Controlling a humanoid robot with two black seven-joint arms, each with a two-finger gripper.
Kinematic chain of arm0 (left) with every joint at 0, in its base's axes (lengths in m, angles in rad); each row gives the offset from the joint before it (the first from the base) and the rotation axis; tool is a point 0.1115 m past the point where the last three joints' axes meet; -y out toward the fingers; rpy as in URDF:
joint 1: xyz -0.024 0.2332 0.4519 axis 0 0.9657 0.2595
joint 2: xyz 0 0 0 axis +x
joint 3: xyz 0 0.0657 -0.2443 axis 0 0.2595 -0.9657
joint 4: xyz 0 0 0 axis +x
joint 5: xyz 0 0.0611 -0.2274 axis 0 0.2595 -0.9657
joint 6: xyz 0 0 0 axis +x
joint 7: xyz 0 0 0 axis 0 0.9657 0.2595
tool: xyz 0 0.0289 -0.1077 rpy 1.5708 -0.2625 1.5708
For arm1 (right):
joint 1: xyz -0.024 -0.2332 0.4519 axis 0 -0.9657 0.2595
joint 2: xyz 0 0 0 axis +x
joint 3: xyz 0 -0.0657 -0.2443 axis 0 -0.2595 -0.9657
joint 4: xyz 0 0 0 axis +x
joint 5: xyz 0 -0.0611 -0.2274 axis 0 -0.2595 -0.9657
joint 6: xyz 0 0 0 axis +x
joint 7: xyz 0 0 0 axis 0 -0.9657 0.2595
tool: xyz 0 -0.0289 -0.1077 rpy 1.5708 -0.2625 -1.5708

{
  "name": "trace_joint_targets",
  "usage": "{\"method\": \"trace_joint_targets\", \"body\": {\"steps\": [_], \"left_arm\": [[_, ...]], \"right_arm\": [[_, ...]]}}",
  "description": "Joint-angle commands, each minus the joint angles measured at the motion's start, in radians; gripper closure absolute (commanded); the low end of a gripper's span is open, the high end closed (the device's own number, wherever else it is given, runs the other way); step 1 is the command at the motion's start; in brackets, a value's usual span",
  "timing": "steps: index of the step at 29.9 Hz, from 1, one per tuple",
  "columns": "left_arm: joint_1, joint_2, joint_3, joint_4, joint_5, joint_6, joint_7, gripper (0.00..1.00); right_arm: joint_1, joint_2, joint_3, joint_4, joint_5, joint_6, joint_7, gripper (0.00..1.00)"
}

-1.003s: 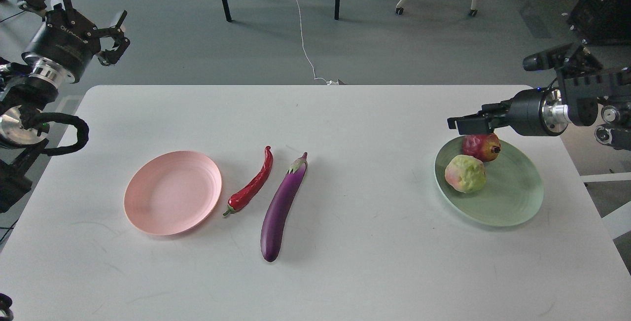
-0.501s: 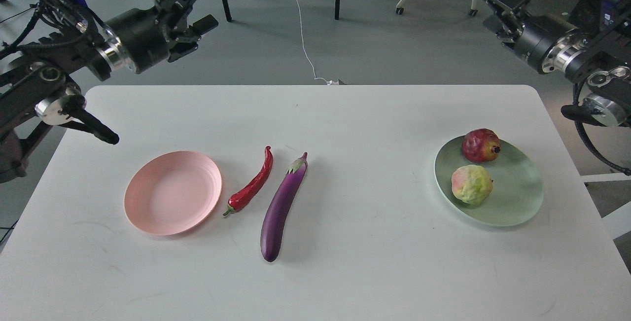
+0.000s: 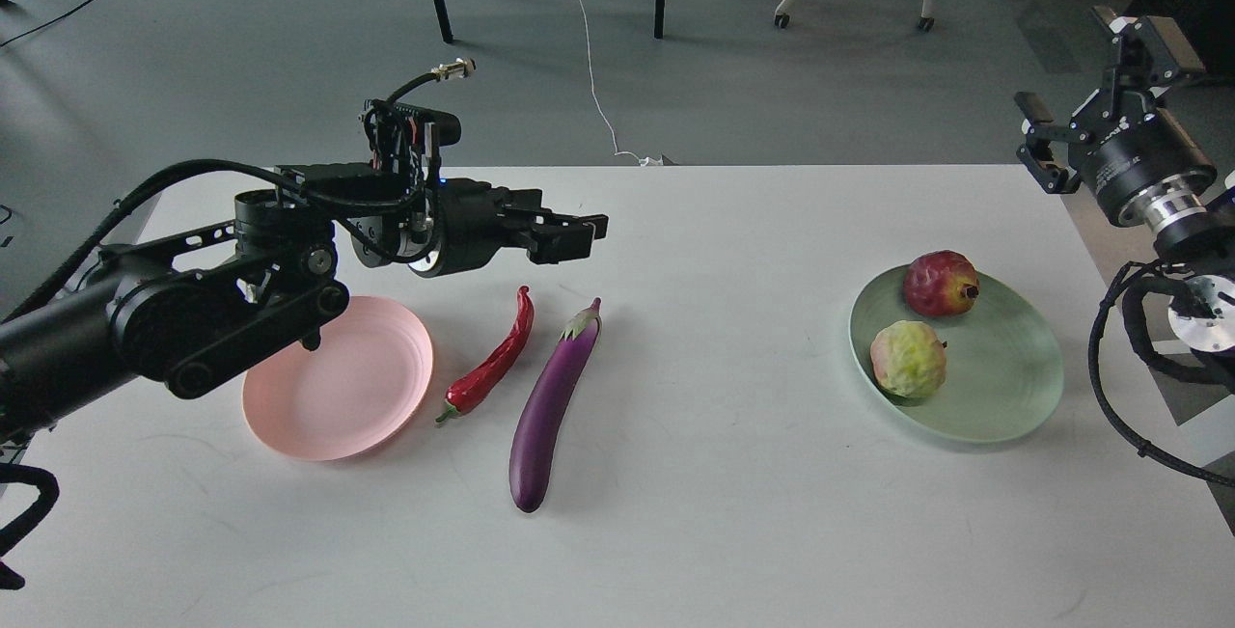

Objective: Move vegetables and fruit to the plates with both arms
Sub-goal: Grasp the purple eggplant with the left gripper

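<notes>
The left gripper [image 3: 569, 232] hangs over the table [image 3: 733, 512], just above the top ends of the chili [image 3: 492, 363] and the eggplant [image 3: 552, 406]. It holds nothing, and I cannot tell how far open it is. Both vegetables lie long-ways, running from the gripper back toward the robot, next to the empty pink plate [image 3: 328, 396]. The right gripper [image 3: 1090, 88] is far off, open and empty. Both fruits sit on the green plate [image 3: 1003, 396]
</notes>
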Motion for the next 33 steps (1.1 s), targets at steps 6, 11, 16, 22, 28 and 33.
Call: {"method": "trace_joint_targets", "body": {"steps": [6,11,16,22,28,33], "left_arm": [[0.008,-0.029,0.182,0.034,0.177,0.026,0.014,0.23],[0.026,-0.017,0.193,0.039,0.178,0.034,0.013,0.23],[0.057,-0.005,0.191,-0.006,0.181,0.034,0.013,0.23],[0.092,-0.014,0.193,-0.037,0.213,0.031,0.014,0.23],[0.126,-0.02,0.193,-0.03,0.233,0.029,0.014,0.4],[0.15,-0.019,0.191,-0.03,0.267,0.029,0.007,0.71]], "right_arm": [[-0.057,0.005,0.039,0.0,0.029,0.028,0.007,0.01],[-0.057,0.006,0.044,0.002,0.029,0.028,0.007,0.01],[-0.057,0.008,0.042,0.002,0.027,0.026,0.007,0.01],[-0.055,0.015,0.041,0.003,0.027,0.025,0.007,0.01],[-0.052,0.011,0.041,0.005,0.026,0.025,0.004,0.01],[-0.052,0.009,0.041,0.005,0.026,0.023,0.004,0.01]]}}
